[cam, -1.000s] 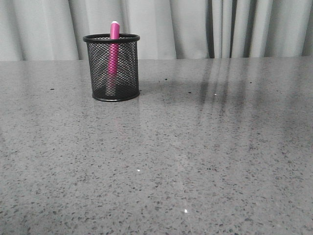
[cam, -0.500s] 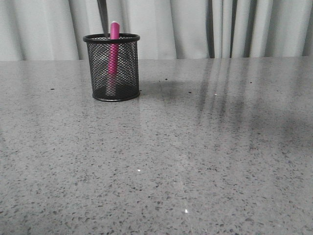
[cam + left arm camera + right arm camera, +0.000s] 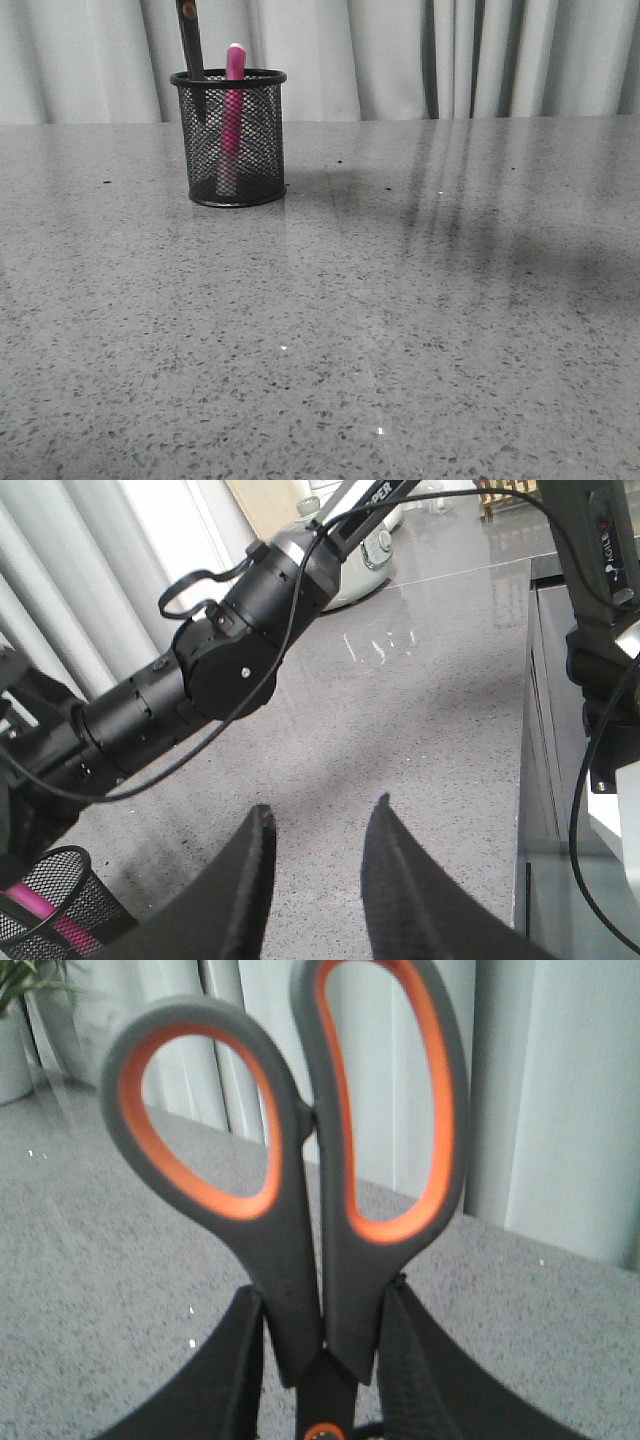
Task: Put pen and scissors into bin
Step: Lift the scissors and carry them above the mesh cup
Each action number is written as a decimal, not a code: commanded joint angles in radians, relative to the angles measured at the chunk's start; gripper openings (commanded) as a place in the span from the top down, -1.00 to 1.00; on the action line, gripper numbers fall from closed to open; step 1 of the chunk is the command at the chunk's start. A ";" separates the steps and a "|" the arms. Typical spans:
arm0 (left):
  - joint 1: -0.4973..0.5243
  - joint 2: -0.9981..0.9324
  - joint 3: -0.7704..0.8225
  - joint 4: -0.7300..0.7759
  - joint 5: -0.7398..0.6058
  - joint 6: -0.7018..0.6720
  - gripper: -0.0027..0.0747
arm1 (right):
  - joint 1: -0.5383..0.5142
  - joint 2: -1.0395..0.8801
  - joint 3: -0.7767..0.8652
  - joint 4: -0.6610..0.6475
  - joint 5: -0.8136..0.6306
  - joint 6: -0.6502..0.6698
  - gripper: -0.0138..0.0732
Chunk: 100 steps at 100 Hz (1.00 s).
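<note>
The bin is standing upright on the grey speckled table, at the far left, just in front of the pale curtain. The pen is standing inside the bin, nearly upright, its white tip showing just above the rim. The scissors are hanging blades-down at the left side of the bin, slightly tilted; the blade tips are passing below the rim and showing through the mesh, left of the pen. The handles are running out of the top of the front view. Whether the tips are touching the bin's floor cannot be told.

In the right wrist view, the right gripper is clamping the scissors between its two black fingers, gripping at the neck just above the orange pivot screw, with the loops projecting beyond the fingertips. The loops are lying close together, so the blades are appearing closed.

In the left wrist view, the left gripper is hovering over bare table with its fingers parted and nothing between them. The bin with the pen is sitting at the corner of that view, and the right arm is reaching across above it.
</note>
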 commanded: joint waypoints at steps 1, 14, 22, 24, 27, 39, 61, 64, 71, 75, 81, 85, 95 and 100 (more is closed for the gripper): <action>-0.009 0.008 -0.022 -0.056 -0.039 -0.011 0.45 | -0.003 -0.036 -0.025 -0.013 -0.098 -0.012 0.85; -0.009 0.008 -0.022 -0.056 -0.039 -0.011 0.45 | -0.003 -0.019 -0.025 -0.013 -0.094 -0.012 0.85; -0.009 0.008 -0.022 -0.056 -0.039 -0.011 0.45 | -0.003 -0.020 -0.025 -0.013 -0.085 -0.012 0.85; -0.009 0.008 -0.022 -0.056 -0.039 -0.011 0.45 | -0.003 -0.020 -0.025 -0.013 -0.083 -0.012 0.85; -0.009 0.008 -0.022 -0.054 -0.039 -0.011 0.45 | -0.003 -0.020 -0.025 -0.013 -0.083 -0.012 0.85; -0.009 0.008 -0.022 -0.054 -0.039 -0.011 0.45 | -0.003 -0.019 -0.025 -0.013 -0.081 -0.012 0.85; -0.009 0.008 -0.022 -0.050 -0.039 -0.011 0.45 | -0.003 -0.025 0.018 -0.013 -0.119 -0.012 0.85; -0.009 0.008 -0.022 -0.050 -0.039 -0.011 0.45 | -0.003 -0.029 0.027 -0.013 -0.125 -0.012 0.85; -0.009 0.008 -0.022 -0.042 -0.039 -0.011 0.45 | -0.003 -0.039 0.047 -0.013 -0.146 -0.012 0.85; -0.009 0.008 -0.022 -0.035 -0.039 -0.011 0.45 | -0.003 -0.044 0.055 -0.013 -0.146 -0.012 0.85; -0.009 0.008 -0.022 -0.026 -0.039 -0.011 0.45 | -0.003 -0.051 0.060 -0.013 -0.138 -0.012 0.85; -0.009 0.008 -0.022 -0.021 -0.039 -0.011 0.45 | -0.004 -0.052 0.067 -0.013 -0.134 -0.014 0.85; -0.009 0.008 -0.022 -0.017 -0.039 -0.011 0.45 | -0.013 -0.054 0.081 -0.013 -0.136 -0.017 0.85; -0.009 0.008 -0.022 -0.017 -0.039 -0.011 0.45 | -0.018 -0.054 0.088 -0.013 -0.136 -0.017 0.85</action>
